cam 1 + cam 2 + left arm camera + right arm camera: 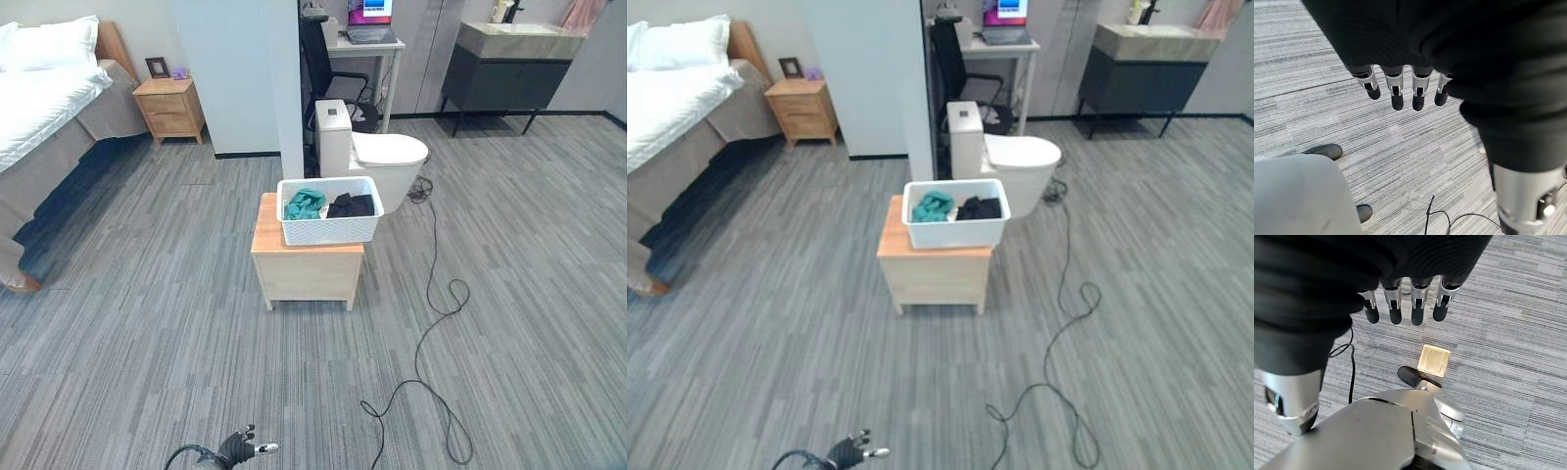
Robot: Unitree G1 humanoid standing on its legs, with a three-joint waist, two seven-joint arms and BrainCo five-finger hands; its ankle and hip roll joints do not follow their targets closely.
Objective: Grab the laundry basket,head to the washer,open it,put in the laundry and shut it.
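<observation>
A white laundry basket [329, 229] stands on a low wooden stand [306, 266] in the middle of the room, some way ahead of me. Inside it lie teal clothes [305, 204] on the left and black clothes [352, 206] on the right. My left hand [238, 449] hangs low at the bottom edge of the left eye view, far from the basket. In its wrist view the fingers [1397, 93] point down at the carpet, relaxed and holding nothing. My right hand's fingers [1418, 308] likewise hang straight over the floor with nothing in them.
A white toilet [380, 157] stands just behind the stand, beside a white partition wall [245, 78]. A bed [39, 98] and a nightstand [169, 108] are at the far left. A desk with a laptop [370, 24] and a dark vanity cabinet [500, 80] are at the back.
</observation>
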